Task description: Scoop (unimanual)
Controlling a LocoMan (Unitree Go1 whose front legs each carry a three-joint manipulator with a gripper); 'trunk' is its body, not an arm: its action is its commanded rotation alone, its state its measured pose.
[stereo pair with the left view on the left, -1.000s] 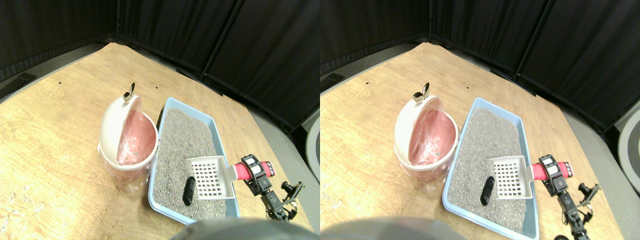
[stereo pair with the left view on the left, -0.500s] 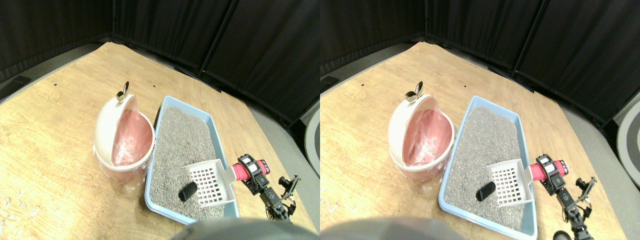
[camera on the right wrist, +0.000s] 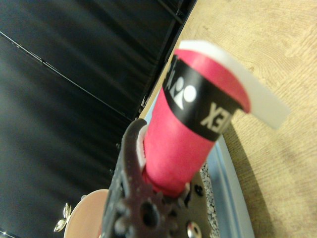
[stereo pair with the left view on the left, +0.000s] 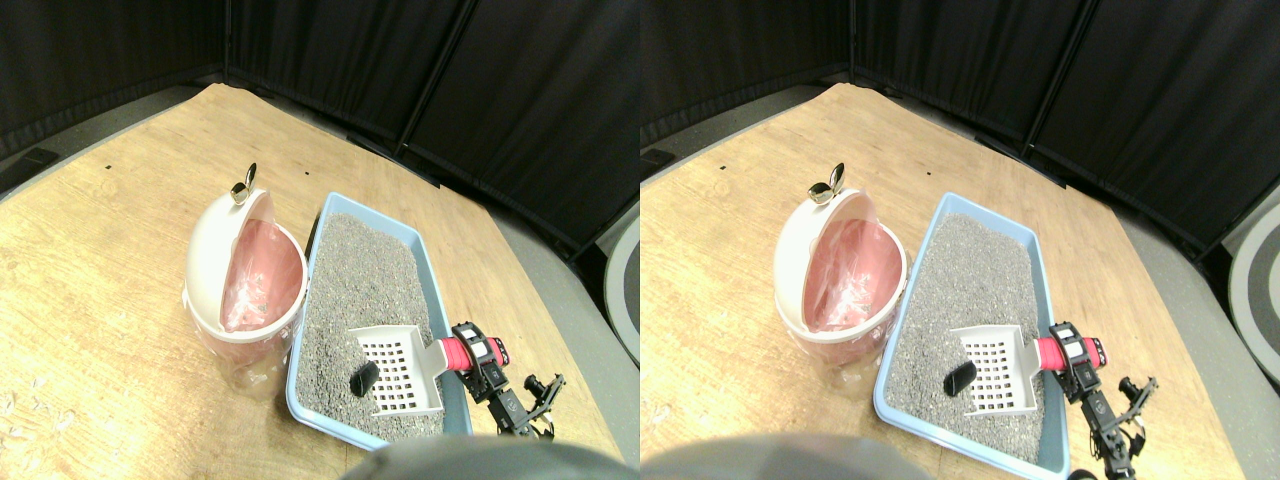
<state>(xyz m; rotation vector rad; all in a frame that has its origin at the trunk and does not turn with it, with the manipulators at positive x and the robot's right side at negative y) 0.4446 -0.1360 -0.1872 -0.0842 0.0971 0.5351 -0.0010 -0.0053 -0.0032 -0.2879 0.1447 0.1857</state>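
A white slotted scoop (stereo pair with the left view on the left: pixel 395 368) lies low over the grey litter at the near end of the light blue tray (stereo pair with the left view on the left: pixel 437 292). Its front edge touches a small black lump (stereo pair with the left view on the left: pixel 363 379) on the litter. My right gripper (stereo pair with the left view on the left: pixel 478 356) is shut on the scoop's pink wrapped handle (stereo pair with the left view on the left: pixel 456 354), just over the tray's right rim. In the wrist view that pink handle (camera on the right wrist: pixel 188 144) fills the middle and the dark jaw (camera on the right wrist: pixel 132 198) clasps it.
A white bin with a pink bag and tilted lid (stereo pair with the left view on the left: pixel 243 280) stands against the tray's left side, with a metal clip (stereo pair with the left view on the left: pixel 243 186) on top. Wooden floor surrounds them, and black curtains (stereo pair with the left view on the left: pixel 500 90) close the back.
The scoop and gripper have moved left and nearer, down against the litter. The black lump has turned and shifted slightly left ahead of the scoop. The camera has also shifted.
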